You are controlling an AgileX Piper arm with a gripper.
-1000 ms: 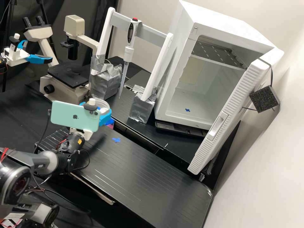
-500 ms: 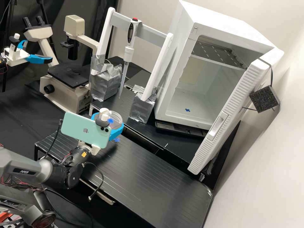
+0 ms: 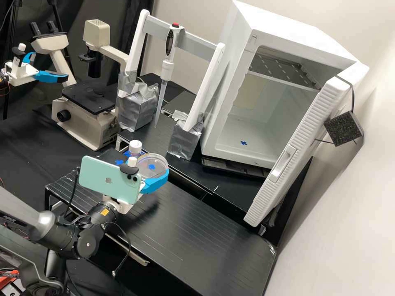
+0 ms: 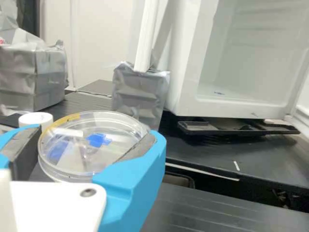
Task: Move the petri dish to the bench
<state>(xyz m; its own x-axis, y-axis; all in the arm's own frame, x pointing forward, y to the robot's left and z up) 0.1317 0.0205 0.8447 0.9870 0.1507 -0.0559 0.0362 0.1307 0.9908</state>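
Bright light, soft shadows, faint surface glare

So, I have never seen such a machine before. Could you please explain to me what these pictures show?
The machine is a dark grey robot arm. The high view comes from a fixed camera off the arm, the wrist view from a camera on its wrist. Its hand holds a clear, round petri dish between two blue fingers, over the black bench. A white-capped bottle stands nearby. Behind are a microscope, a pipette in a white stand and a white cabinet with its door open.
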